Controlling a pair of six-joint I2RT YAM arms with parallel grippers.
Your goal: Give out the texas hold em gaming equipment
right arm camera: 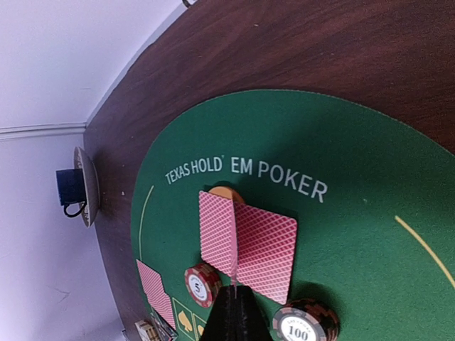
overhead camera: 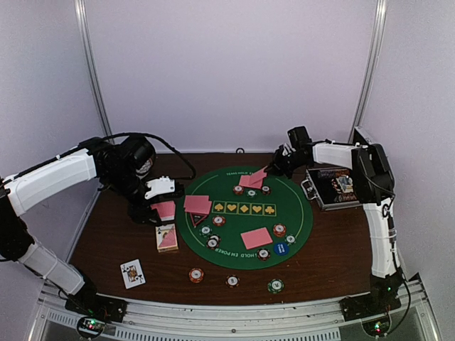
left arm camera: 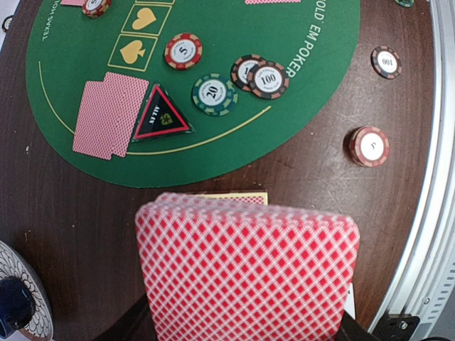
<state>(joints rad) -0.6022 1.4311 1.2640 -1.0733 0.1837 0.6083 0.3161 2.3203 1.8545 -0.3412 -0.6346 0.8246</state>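
Red-backed stack (left arm camera: 245,277) pinched in left gripper (overhead camera: 160,201) beside left edge of green mat (right arm camera: 341,234); single card (right arm camera: 217,231) pinched, tilted, in right gripper (right arm camera: 233,293) near far edge.

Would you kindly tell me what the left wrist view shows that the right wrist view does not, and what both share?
Left wrist only: the held deck, the red triangle, a 20 chip, and chips on the table. Right wrist only: the right end effector pinching one card, with an orange disc beyond it. Both: the green mat and the cup on its plate.
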